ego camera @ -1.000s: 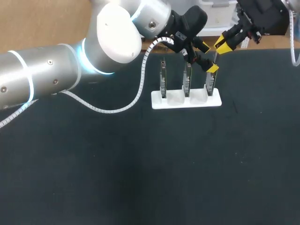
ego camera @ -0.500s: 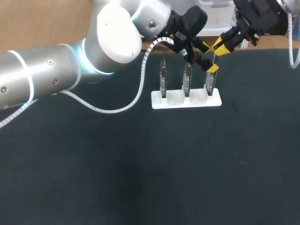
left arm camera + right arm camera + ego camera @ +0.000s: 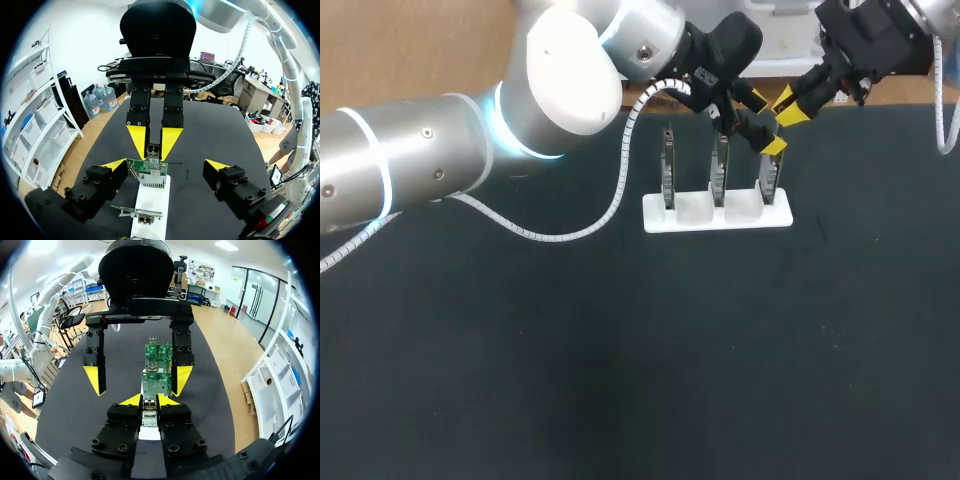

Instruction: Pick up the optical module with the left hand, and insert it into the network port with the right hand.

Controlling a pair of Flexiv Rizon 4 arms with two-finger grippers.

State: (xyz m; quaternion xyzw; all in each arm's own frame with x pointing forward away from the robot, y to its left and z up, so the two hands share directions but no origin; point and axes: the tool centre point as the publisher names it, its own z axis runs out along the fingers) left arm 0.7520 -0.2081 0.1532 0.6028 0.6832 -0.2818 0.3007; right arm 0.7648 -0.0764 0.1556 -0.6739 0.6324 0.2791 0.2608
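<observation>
— Where is the optical module?

— Between the yellow tips of the right gripper, which comes in from the far right corner. Both fingers press on it from two sides, so the jaws are clamped on it.

— And where does that put it?

— Right at the network port, on the top edge of a green board. I can't tell how deep it sits in the port.

— What about the left gripper?

— Its jaws are spread wide and grip nothing. One finger stands on each side of that same board, near its top. The right gripper sits just ahead of it, above the board.

— What holds the board?

— A white stand. The board is upright at the stand's right end in the head view, in a row with two other boards. The stand rests on the dark table, near the far edge.
</observation>
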